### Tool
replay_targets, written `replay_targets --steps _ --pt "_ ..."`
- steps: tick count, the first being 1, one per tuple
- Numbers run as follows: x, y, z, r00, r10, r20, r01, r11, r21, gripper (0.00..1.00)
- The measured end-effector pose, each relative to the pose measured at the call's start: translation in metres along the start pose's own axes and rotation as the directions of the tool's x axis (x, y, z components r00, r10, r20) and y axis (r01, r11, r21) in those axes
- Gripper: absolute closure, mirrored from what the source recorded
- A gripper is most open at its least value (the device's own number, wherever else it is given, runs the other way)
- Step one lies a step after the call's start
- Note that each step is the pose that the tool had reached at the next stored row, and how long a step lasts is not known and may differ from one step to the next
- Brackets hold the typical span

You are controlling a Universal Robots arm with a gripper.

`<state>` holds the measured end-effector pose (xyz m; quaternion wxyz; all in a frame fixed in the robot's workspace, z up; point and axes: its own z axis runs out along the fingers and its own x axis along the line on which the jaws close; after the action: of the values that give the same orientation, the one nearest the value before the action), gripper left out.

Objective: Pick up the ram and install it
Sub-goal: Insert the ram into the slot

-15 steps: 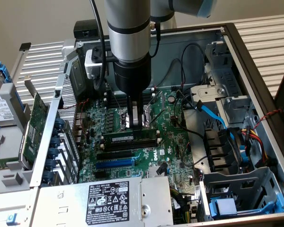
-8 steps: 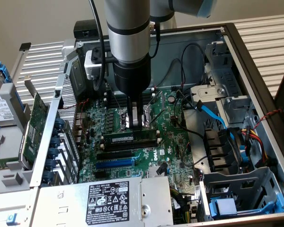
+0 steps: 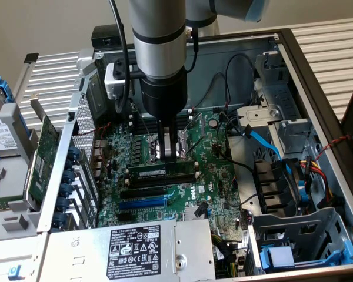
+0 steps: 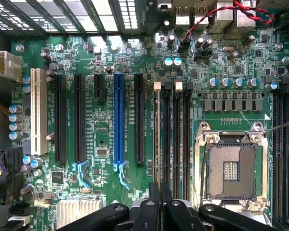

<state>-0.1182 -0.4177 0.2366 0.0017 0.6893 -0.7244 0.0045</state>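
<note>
The ram (image 3: 153, 172) is a narrow green stick with a white label. It stands on edge in a black memory slot on the motherboard (image 3: 217, 176), inside the open computer case. My gripper (image 3: 172, 157) comes straight down over the stick's half nearer the exterior view's right. Its fingers are shut together at the ram's top edge. In the wrist view the ram (image 4: 157, 134) shows edge-on in the slot nearest the expansion slots. It runs in under the closed black gripper (image 4: 160, 192).
An empty CPU socket (image 4: 231, 171) lies beside the memory slots, with further slots (image 4: 284, 154) past it. The power supply (image 3: 135, 247) sits in front, a drive cage (image 3: 306, 235) and cables (image 3: 265, 144) at the exterior view's right, and a green expansion card (image 3: 47, 153) outside at its left.
</note>
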Motion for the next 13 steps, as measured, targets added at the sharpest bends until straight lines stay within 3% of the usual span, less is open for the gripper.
replay_targets --steps 13 --pt "-0.0005 0.0007 0.0018 1.0 0.0 0.0001 0.0 1.0 0.0 0.88"
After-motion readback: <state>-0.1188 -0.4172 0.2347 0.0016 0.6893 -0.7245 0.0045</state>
